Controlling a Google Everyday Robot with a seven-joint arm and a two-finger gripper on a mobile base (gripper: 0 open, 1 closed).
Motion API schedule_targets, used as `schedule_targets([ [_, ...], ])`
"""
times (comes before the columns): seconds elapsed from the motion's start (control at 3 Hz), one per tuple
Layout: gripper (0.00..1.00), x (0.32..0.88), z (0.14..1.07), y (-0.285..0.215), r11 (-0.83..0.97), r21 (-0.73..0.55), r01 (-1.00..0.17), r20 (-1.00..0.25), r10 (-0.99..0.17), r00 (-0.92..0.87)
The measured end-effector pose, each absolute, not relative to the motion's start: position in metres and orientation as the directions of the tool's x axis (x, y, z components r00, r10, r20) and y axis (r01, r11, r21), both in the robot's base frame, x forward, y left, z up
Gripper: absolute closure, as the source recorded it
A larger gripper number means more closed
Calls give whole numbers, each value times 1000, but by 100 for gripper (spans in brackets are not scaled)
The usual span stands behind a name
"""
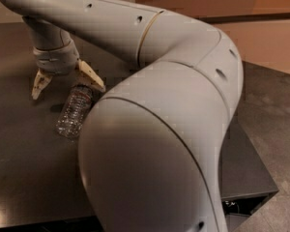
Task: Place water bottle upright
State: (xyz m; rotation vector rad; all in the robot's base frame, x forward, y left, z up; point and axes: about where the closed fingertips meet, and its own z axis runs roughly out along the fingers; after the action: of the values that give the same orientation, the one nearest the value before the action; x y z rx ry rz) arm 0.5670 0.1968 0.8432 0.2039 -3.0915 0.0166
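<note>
The water bottle (pixel 75 111) is a small clear ribbed plastic bottle with a dark red band near the neck. It lies on its side on the dark table (pixel 24 168), neck pointing away from me toward the gripper. My gripper (pixel 65 84) hangs at the upper left, just above and behind the bottle's neck end. Its two cream fingers are spread wide apart and hold nothing. The right finger (pixel 91 76) is right over the bottle's cap end, which it hides. The left finger (pixel 38 83) is off to the bottle's left.
My own large grey arm (pixel 154 144) fills the middle and right of the view and hides much of the table. The table's right edge (pixel 261 178) drops to a dark floor. A tan wall runs along the back.
</note>
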Motion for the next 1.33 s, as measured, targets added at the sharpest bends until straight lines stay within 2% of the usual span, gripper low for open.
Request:
schedule_targets([
  [0.33,18,563,842,194,994,-12,-111,51,-110,-993],
  [1.0,64,563,849,193,993,-9,-120,41,-120,-992],
  [1.33,87,568,858,197,981,-12,-194,13,-194,-981],
])
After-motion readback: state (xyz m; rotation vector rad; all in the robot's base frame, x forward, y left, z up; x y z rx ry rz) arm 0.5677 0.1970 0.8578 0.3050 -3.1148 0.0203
